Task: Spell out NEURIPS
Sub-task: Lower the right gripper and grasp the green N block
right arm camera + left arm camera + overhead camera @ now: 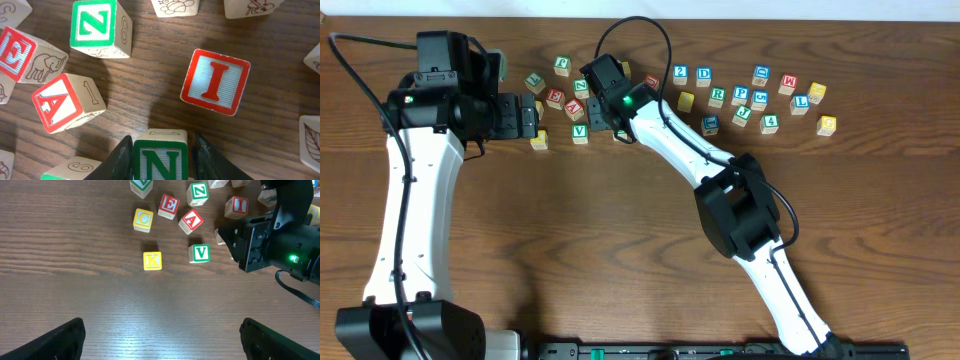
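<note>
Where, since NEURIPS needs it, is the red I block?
Right wrist view: red wooden I cube lies up-right of the green N cube between the jaws.

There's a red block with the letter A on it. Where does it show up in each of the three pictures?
Overhead: the red A block sits in the left-hand cluster of blocks, near the top.
Left wrist: red A block at the top, right of centre, tilted.
Right wrist: red A block on the left side, tilted.
Shared landmark: the red E block lies just up-left of it in every view.
</note>
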`<control>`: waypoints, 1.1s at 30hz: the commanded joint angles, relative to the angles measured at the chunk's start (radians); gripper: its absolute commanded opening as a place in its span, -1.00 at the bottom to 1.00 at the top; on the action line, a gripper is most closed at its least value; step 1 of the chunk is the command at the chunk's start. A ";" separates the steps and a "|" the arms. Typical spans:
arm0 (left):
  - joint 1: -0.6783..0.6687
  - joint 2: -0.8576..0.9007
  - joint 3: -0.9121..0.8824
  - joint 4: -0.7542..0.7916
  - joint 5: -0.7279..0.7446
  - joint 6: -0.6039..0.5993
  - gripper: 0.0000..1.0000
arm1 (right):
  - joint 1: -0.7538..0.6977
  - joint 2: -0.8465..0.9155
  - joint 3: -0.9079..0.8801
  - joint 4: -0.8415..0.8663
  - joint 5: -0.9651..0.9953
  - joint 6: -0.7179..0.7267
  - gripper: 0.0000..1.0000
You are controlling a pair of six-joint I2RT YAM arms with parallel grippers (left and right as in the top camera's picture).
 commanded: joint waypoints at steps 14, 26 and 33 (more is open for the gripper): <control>0.002 -0.005 0.026 -0.002 0.013 0.018 0.95 | 0.010 0.018 0.017 0.000 0.020 -0.091 -0.58; 0.002 -0.005 0.026 -0.003 0.012 0.018 0.95 | 0.008 -0.069 0.021 -0.024 0.019 -0.125 -0.62; 0.002 -0.005 0.026 -0.003 0.013 0.018 0.95 | -0.012 -0.253 0.021 -0.129 -0.004 -0.101 -0.71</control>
